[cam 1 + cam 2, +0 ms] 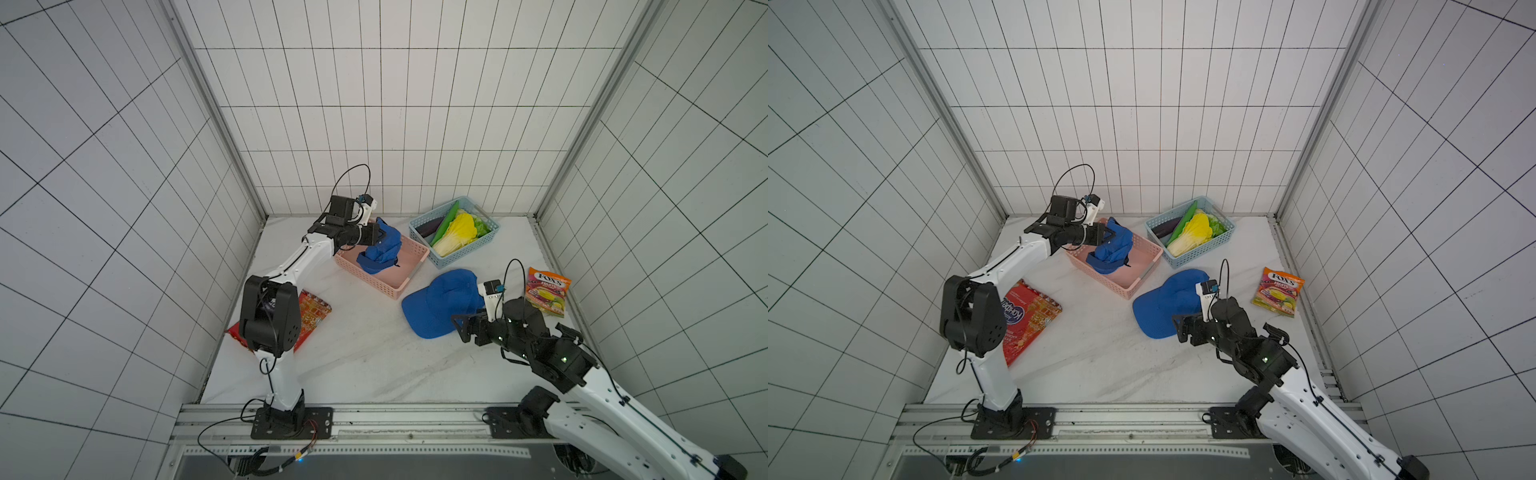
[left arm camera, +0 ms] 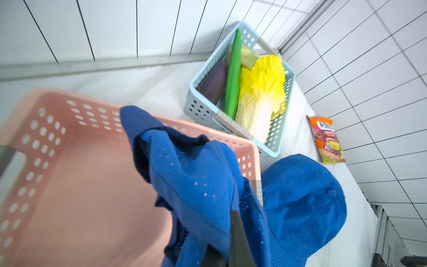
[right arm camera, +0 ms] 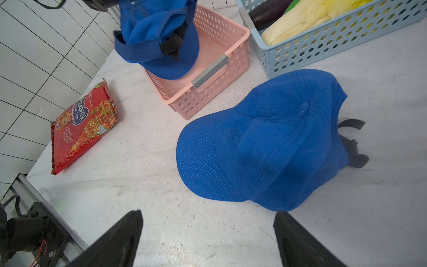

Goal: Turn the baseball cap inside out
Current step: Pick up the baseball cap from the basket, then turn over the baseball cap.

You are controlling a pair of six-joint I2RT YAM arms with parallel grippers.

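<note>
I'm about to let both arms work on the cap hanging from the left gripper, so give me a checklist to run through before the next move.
1. Left gripper shut on the hanging cap: ok.
2. Hanging cap clear of the pink basket: cannot tell; its lower part hangs over the basket.
3. Right gripper open: ok, jaws wide apart.
4. Right gripper at the hanging cap: not ok; it hovers by the cap on the table, holding nothing.
5. Hanging cap turned inside out: cannot tell; it is crumpled.
</note>
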